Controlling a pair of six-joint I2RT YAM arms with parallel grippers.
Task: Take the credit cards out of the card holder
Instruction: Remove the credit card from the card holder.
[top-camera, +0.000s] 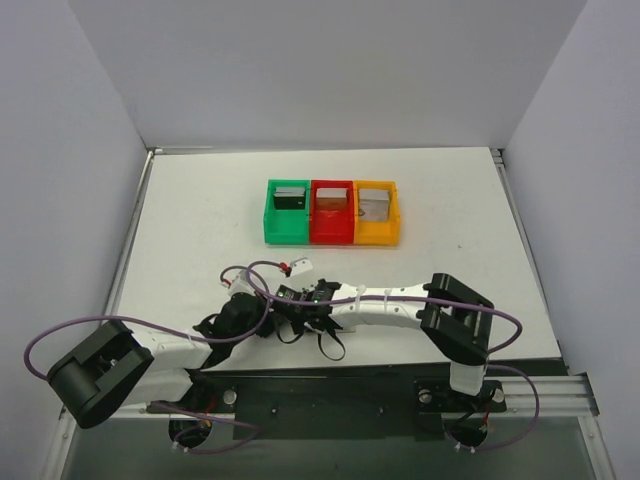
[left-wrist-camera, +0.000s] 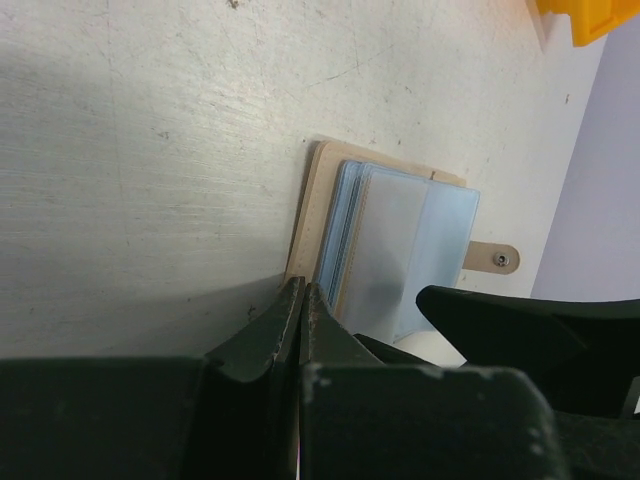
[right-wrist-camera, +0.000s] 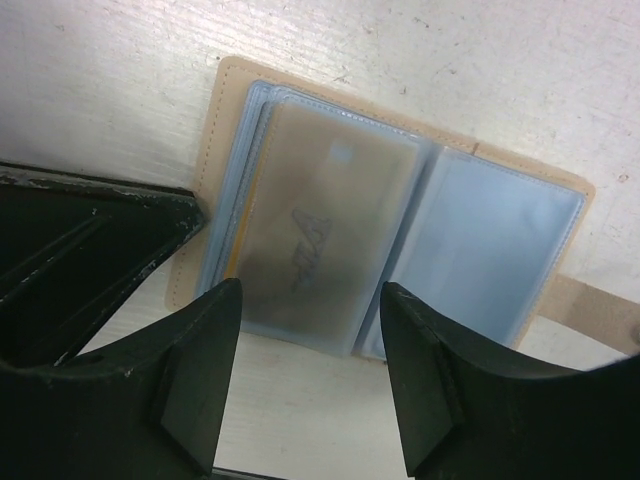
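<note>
On the table (top-camera: 200, 230), the right gripper (right-wrist-camera: 308, 310) hangs spread over the open card holder (right-wrist-camera: 480, 240), the left gripper (left-wrist-camera: 302, 300) pressed together at its edge.

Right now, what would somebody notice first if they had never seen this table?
Probably the green bin, red bin and orange bin side by side toward the far side of the table, each with a card inside. Nearer the front lies the open card holder, a brownish card in its clear pocket, the right pincer open above it.
</note>
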